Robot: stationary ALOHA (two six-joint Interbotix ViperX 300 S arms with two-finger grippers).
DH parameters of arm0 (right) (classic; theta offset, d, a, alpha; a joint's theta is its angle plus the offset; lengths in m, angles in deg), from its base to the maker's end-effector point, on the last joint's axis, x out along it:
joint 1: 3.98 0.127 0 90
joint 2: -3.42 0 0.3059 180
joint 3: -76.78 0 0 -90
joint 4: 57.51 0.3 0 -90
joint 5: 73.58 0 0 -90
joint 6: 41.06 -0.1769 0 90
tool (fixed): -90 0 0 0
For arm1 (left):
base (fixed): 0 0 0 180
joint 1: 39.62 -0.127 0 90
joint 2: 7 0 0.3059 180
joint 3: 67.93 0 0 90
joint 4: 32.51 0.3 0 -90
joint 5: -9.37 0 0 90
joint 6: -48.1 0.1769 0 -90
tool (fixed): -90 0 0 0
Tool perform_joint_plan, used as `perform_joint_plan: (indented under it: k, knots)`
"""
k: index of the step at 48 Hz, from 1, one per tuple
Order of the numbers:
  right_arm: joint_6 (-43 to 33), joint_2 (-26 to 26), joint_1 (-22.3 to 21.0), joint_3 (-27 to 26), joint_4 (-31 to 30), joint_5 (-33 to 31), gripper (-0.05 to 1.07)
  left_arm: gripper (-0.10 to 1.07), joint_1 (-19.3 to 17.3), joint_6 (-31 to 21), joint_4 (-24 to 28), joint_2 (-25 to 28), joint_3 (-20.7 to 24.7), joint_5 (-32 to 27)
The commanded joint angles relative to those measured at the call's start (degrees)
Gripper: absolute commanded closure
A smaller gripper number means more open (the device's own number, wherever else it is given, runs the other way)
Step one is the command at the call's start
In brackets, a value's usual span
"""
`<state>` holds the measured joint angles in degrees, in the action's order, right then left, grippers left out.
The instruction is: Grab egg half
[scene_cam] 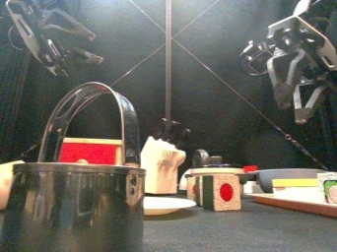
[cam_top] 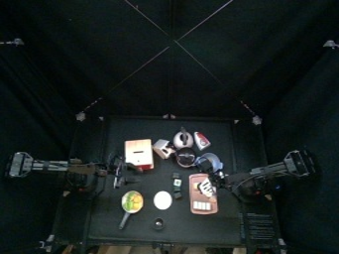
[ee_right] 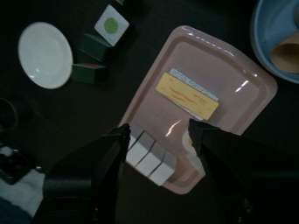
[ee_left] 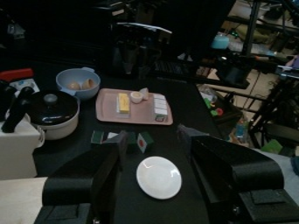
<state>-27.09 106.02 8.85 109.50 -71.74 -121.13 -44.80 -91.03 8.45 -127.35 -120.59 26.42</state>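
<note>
Right end effector hovers released, jaws wide, over the pink tray; left end effector is likewise released. The egg half is probably the pale lump on that tray, though it is hard to tell. Centre the jaws on it before descending.

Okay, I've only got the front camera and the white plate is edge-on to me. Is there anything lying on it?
Observer: No. Seen from above in the left wrist view, the white plate is bare.
Operator: And the pink tray on my right, I only see its rim. What's in it?
Observer: The right wrist view looks down into the pink tray: a yellow block lies near its middle, and a short row of small white blocks sits toward one end.
</note>
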Motion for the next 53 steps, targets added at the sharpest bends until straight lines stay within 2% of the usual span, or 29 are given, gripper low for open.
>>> perform_joint_plan:
  k: [1, 6, 13, 20, 34, 53]
  knots:
    - [-0.3, -0.3, 2.5, 0.6, -3.7, 0.4, 0.13, 0.11, 0.1, 0.1, -0.2, 0.2, 0.6, 0.4]
    - [-1.4, -0.4, 4.2, 1.8, -4.7, 0.5, 0.13, 0.11, 0.1, 0.1, -0.3, 0.4, 0.3, 0.4]
    - [-8.2, -1.2, 5.4, 3.9, -3.3, -0.2, 0.13, 0.11, 0.1, 0.1, -0.2, 0.4, -0.4, 0.4]
    - [-11.6, -2.0, 7.0, 5.4, -3.8, 0.6, 0.13, 0.11, 0.1, 0.0, -0.8, 0.4, -0.8, 0.4]
    - [-11.5, -6.5, 7.7, 6.9, -2.0, 3.8, 0.12, 0.11, 0.1, 0.1, -2.5, 0.4, -1.3, 0.4]
    - [-11.6, -8.0, 7.9, 9.1, -1.3, 5.3, 0.11, 0.11, 0.1, 0.1, -2.6, 0.4, -1.3, 0.4]
